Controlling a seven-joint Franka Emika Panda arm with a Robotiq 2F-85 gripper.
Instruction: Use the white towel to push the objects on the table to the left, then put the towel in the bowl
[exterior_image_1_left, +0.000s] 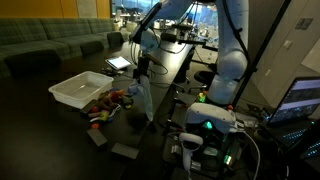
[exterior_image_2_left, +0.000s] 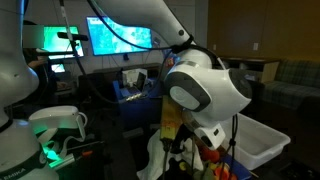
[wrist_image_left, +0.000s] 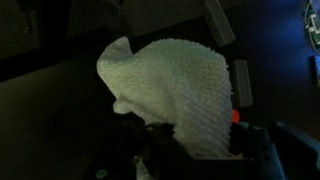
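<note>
Dimly, white towel (wrist_image_left: 175, 90) gripped in claw (wrist_image_left: 190, 145), jaws largely hidden

Crowded beside the white bin (exterior_image_1_left: 80, 90), freer table (exterior_image_1_left: 112, 130) in front of it
The white bin stands partway along the table; a heap of small objects (exterior_image_1_left: 108, 100) lies just beside the bin, filling the gap between it and the hanging towel (exterior_image_1_left: 143, 98). Nearer the camera than the bin the dark tabletop is mostly bare, broken only by two flat dark pieces (exterior_image_1_left: 98, 138)
</note>
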